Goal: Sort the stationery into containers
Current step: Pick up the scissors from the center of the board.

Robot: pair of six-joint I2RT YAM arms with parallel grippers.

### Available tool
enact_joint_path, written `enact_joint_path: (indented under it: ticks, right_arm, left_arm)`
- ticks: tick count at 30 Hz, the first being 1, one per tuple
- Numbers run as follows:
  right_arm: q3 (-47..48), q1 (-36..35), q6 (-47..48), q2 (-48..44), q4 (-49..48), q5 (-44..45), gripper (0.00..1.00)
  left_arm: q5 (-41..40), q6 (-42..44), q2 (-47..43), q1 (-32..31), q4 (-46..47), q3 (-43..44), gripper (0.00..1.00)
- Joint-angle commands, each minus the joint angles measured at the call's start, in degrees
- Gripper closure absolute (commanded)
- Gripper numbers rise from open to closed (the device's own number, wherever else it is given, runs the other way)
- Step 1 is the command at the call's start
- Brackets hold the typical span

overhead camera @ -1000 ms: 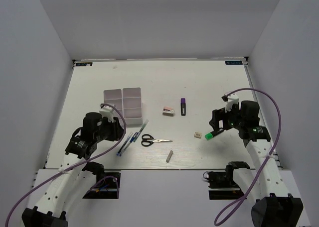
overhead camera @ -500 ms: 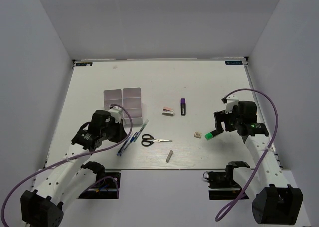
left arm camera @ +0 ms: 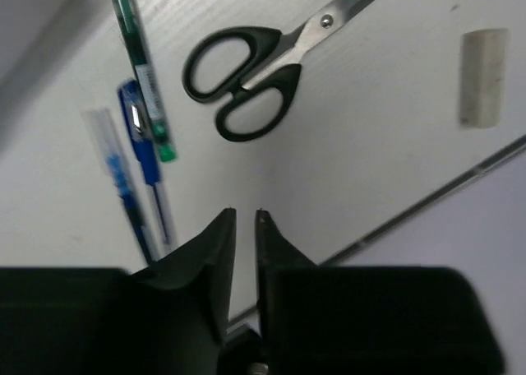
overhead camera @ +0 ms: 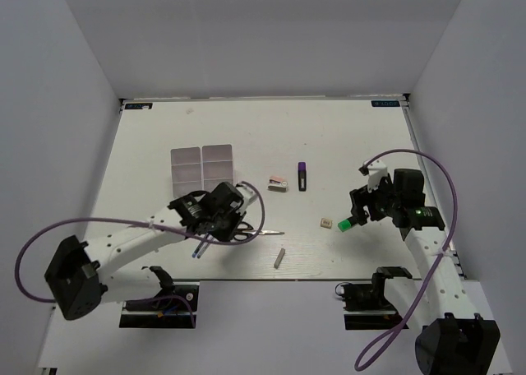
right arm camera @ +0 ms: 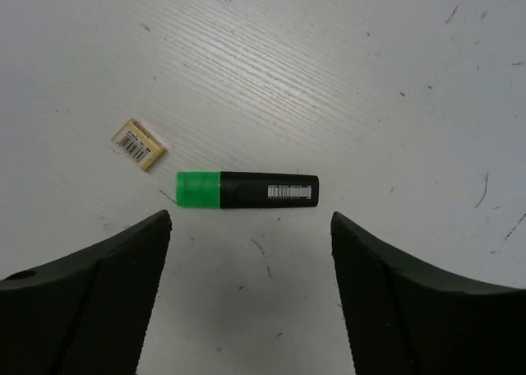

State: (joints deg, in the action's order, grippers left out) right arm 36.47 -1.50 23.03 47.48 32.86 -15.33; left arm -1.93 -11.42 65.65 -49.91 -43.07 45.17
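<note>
My left gripper [overhead camera: 228, 225] hovers over the pens and the scissors' handles, slightly open with nothing between its fingers [left arm camera: 246, 214]. The black-handled scissors [left arm camera: 279, 62] lie just ahead of it, with thin blue pens [left arm camera: 140, 136] to their left and the short grey stick [left arm camera: 482, 77] to the right. My right gripper [overhead camera: 362, 210] is wide open [right arm camera: 250, 217] just above the green highlighter [right arm camera: 246, 189], which lies flat beyond its fingertips. The beige cube [right arm camera: 138, 144] sits beside the highlighter's cap. The white divided tray [overhead camera: 203, 168] stands behind the left gripper.
A purple marker [overhead camera: 302, 176] and a pink-white block [overhead camera: 277, 183] lie mid-table, behind the scissors' blades [overhead camera: 271, 233]. The table's front edge runs just in front of the grey stick [overhead camera: 279, 257]. White walls close in the left, right and far sides.
The left arm has swung right, from beside the tray to over the pens and scissors. The right gripper has shifted slightly over the green highlighter and stays open.
</note>
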Motion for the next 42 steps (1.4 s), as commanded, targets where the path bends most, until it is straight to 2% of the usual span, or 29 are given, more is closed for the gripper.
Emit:
enact_joint_path:
  ticks: [1,2,3,5,6,12,17,25,35,42]
  right_arm:
    - [-0.5,0.2,0.6,-1.2,-1.5,-2.3,0.21]
    - [-0.5,0.3,0.7,-1.0,-1.3,-2.6,0.29]
    - [-0.7,0.1,0.7,-1.1,-1.1,-2.6,0.42]
    - [-0.8,0.2,0.7,-1.2,-1.5,-3.0,0.45]
    - [-0.8,0.1,0.7,-1.2,-1.5,-3.0,0.47]
    - [-1.0,0.1,0.5,-1.3,-1.7,-3.3,0.47]
    - [-1.1,0.3,0.4,-1.1,-1.8,-3.6,0.46]
    - [-1.3,0.3,0.5,-1.1,-1.8,-3.7,0.44]
    - [-1.3,0.1,0.6,-1.1,-1.9,-3.7,0.44]
    - [-1.2,0.2,0.5,-1.0,-2.0,-3.5,0.44]
  left_arm:
    - [-7.3,0.7,3.7,-0.5,-0.9,4.5,0.78]
    - [-7.3,1.4,5.3,-0.8,-0.3,4.6,0.83]
    - [-8.5,1.7,6.6,-1.3,1.1,5.1,0.85]
    - [-9.2,2.5,8.8,-1.5,1.7,6.3,0.83]
    - [-9.4,2.9,10.9,-1.5,2.1,6.7,0.78]
    - [-9.7,6.6,17.7,-1.5,1.6,11.0,0.65]
    - [-8.8,9.4,21.9,-0.9,2.3,14.1,0.60]
    - [-6.9,11.0,27.8,0.9,3.3,16.4,0.60]
    - [-4.8,13.4,30.2,3.0,4.4,16.8,0.60]
    - [-0.5,13.4,30.8,4.3,5.4,15.2,0.61]
